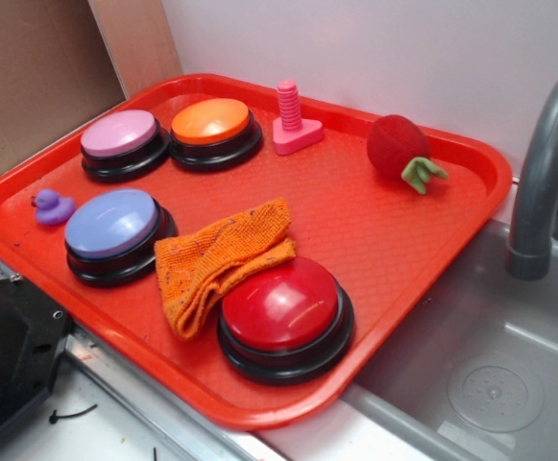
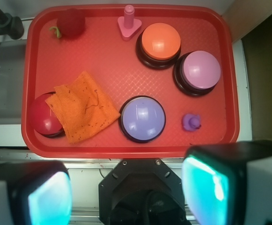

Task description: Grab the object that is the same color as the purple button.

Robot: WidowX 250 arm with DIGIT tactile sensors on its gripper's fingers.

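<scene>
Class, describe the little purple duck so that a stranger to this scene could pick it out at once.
Find the red tray, then the purple button, the bluish-lavender one beside the orange cloth. The purple duck sits just past that button, near the tray's rim. It is far smaller than any button, and duck-shaped, unlike the pink bolt.

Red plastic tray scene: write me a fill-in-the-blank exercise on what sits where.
1. The tiny purple rubber duck sits on the red plastic tray beside the ____ button.
2. The orange knitted cloth partly covers the ____ button in the wrist view.
3. The pink threaded bolt toy stands ____.
4. The open gripper holds ____.

Missing words: bluish-lavender; red; upright; nothing
</scene>
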